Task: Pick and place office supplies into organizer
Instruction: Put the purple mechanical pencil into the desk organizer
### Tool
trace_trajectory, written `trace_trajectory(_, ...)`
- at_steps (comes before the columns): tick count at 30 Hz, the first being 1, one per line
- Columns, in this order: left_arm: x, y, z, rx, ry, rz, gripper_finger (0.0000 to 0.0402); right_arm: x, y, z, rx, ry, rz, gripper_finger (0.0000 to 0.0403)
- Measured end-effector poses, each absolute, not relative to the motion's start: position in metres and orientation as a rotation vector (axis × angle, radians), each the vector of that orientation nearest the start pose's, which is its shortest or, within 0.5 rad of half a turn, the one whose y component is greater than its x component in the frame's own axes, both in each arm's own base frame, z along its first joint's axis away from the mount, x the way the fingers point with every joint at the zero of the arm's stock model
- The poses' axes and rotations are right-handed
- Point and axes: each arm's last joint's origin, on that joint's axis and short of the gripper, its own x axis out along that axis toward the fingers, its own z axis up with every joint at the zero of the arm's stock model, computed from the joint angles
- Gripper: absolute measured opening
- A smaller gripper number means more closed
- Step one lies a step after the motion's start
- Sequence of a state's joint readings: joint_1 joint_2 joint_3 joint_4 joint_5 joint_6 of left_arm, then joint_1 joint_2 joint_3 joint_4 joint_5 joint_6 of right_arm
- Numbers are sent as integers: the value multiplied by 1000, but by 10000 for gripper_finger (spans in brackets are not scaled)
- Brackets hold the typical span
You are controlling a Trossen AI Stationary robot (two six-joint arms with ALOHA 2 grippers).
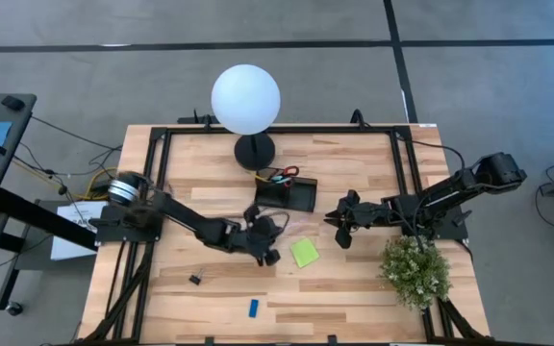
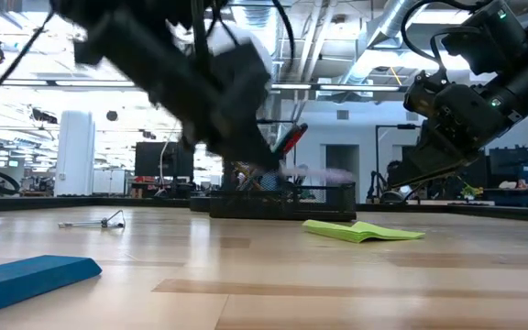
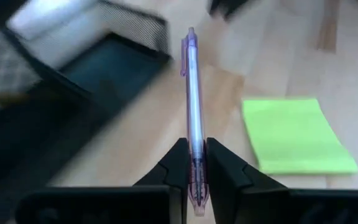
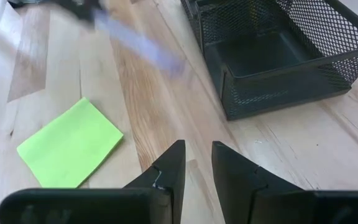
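Item: pen (image 3: 193, 106), pinched near one end by left gripper (image 3: 194, 163) jaws, above desk (image 1: 354, 288) beside organizer (image 1: 291, 195). Risk: end-grip pivot, dropping short (right gripper (image 4: 196, 163) jaws slightly apart, empty).

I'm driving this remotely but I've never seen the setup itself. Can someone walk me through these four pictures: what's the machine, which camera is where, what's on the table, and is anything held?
It is a two-armed robot at a wooden table. One picture looks straight down from above, one looks level across the tabletop, and the other two come from cameras on each wrist.

The left gripper is shut on a translucent purple pen, just beside the black mesh organizer, which already holds red-handled scissors. The right gripper is empty, its fingers slightly apart above bare wood near the organizer.

On the table lie a lime-green sticky-note pad, a small blue eraser and a black clip. The white globe lamp and potted plant are just decoration.
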State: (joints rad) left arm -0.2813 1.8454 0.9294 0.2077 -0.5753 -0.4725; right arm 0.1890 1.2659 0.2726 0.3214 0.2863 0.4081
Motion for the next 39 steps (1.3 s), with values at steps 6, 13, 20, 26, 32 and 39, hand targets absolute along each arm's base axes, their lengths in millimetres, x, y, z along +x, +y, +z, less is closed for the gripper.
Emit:
trace_trajectory(6, 318, -72, 219, -117, 559, 409, 22, 197, 29, 123, 234, 624, -225, 72)
trace_trajectory(13, 285, -26, 294, -139, 842, 577, 22, 198, 29, 123, 212, 624, -217, 72)
trace_trajectory(20, 286, 9, 326, -216, 1003, 393, 22, 198, 30, 123, 212, 624, -216, 72)
trace_trajectory(26, 276, 37, 337, -277, 1055, 457, 22, 198, 30, 123, 212, 623, -216, 72)
trace_trajectory(32, 270, 61, 335, -420, 1084, 449, 22, 198, 29, 124, 212, 622, -218, 72)
trace_trajectory(39, 267, 81, 336, -490, 1059, 438, 22, 199, 26, 125, 235, 602, -238, 72)
